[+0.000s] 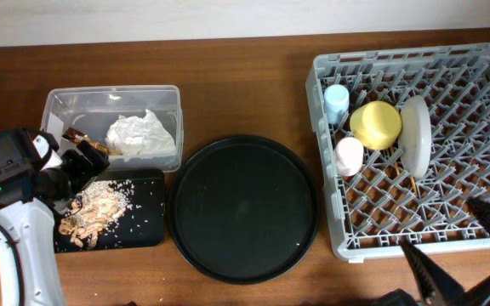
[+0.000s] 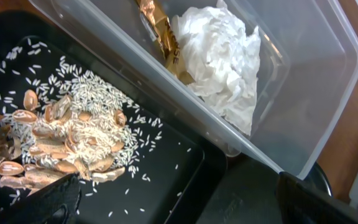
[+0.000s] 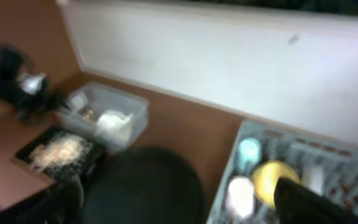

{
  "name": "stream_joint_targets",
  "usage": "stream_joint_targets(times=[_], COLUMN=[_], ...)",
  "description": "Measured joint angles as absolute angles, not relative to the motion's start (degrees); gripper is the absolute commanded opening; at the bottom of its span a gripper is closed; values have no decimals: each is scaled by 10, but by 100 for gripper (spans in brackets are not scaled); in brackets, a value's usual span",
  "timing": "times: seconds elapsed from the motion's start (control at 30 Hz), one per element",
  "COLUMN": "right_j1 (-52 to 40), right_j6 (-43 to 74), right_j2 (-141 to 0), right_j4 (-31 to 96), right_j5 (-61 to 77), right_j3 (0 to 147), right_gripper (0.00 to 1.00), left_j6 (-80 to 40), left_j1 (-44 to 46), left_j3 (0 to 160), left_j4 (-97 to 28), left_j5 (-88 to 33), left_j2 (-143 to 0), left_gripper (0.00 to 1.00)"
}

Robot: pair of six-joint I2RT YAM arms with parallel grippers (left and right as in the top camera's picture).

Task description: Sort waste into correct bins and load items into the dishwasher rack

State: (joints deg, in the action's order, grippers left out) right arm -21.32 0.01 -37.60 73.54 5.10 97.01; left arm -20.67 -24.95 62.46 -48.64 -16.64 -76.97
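Note:
The clear tub (image 1: pixel 62 106) holds the white napkin (image 1: pixel 143 136) and the brown-and-gold wrapper (image 1: pixel 88 142). The shallow black tray (image 1: pixel 143 225) holds tan food scraps (image 1: pixel 92 212). My left gripper (image 1: pixel 86 166) is open and empty over the border between tub and tray. The left wrist view shows its fingers (image 2: pixel 185 208) apart above the scraps (image 2: pixel 61 146), the napkin (image 2: pixel 219 59) and the wrapper (image 2: pixel 160 34). The grey rack (image 1: pixel 330 212) holds a blue cup (image 1: pixel 336 102), pink cup (image 1: pixel 348 155), yellow bowl (image 1: pixel 375 124), white plate (image 1: pixel 414 136) and chopsticks (image 1: pixel 413 181). My right gripper (image 1: pixel 464 248) is open and empty at the rack's front edge.
A big round black tray (image 1: pixel 243 206) lies between the bins and the rack. The right wrist view is blurred; it shows the round tray (image 3: pixel 145 186), with the rack (image 3: pixel 229 180) to the right and a white wall (image 3: pixel 229 68) behind.

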Motion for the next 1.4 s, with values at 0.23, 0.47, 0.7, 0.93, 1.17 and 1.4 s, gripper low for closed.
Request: stream_joint_targets(times=[0.23, 0.47, 0.7, 0.93, 1.17, 1.4], right_j1=[-125, -101, -101, -101, -101, -101], right_j6=[2, 21, 29, 30, 30, 30], right_j2=[-54, -23, -12, -8, -8, -8], right_j4=[420, 62, -27, 38, 38, 38], right_j5=[43, 44, 44, 45, 45, 45], right_j3=[496, 168, 15, 6, 6, 6], right_gripper=[99, 99, 99, 99, 99, 99], left_j6=[-208, -208, -208, -208, -208, -208], left_j1=[-249, -249, -249, -249, -249, -249], left_j3=[625, 625, 625, 625, 625, 625], left_j4=[-486, -486, -486, -486, -486, -486], left_j5=[-166, -166, -166, -166, -166, -166], left_j2=[-770, -770, -770, -770, -770, -770], left_gripper=[99, 99, 99, 99, 99, 99])
